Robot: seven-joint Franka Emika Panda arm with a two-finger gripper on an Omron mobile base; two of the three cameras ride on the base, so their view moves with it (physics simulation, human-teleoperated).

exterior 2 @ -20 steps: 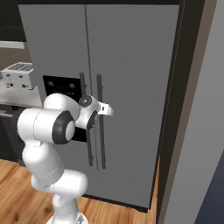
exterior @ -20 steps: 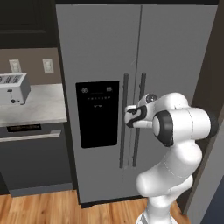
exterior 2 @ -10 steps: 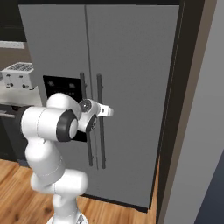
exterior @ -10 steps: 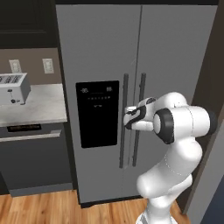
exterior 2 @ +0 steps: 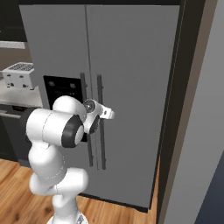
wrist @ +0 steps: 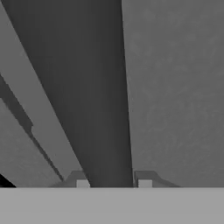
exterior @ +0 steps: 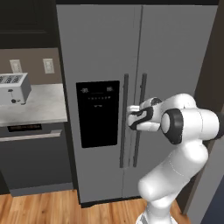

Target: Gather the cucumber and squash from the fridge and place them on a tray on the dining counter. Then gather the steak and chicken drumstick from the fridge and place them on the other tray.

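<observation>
Gripping the dark vertical bar handle [wrist: 103, 109] of the tall grey side-by-side fridge [exterior: 175, 57], the jaws [wrist: 110, 183] sit narrowed with the bar squarely between them, the closed grey door panel just beyond.

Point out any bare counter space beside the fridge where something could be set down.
The grey counter left of the fridge is bare from the toaster across to the fridge wall. Crowded: the fridge's middle, where the gripper is closed on the right door handle.

Flat even rendered light, soft, slightly blurry
</observation>
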